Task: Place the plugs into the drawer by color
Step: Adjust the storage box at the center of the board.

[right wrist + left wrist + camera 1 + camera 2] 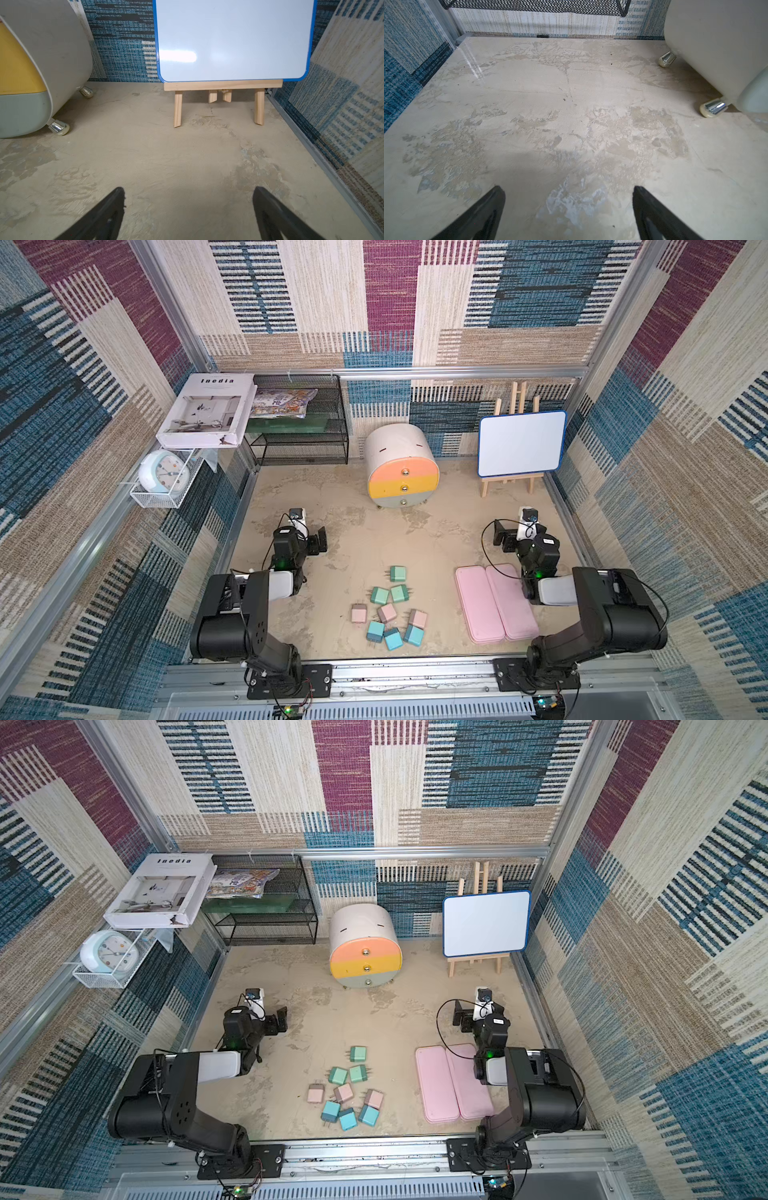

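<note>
With left claw point(568, 188) and right claw point(188, 188) spread wide, empty, tug a drawer point(402, 456) knob point(403, 471) straight out. Pinch plugs point(387, 612) across flat sides.

The plugs point(387, 612) are lying loose in a tight cluster near the front of the worktop point(353, 531). The green plugs point(398, 573) are sitting farthest back, the pink plugs point(358, 612) in the middle and the blue plugs point(392, 640) nearest the front, with prongs pointing different ways. The drawer point(402, 472) is standing well behind them, its peach, yellow and grey fronts sitting flush.
</note>
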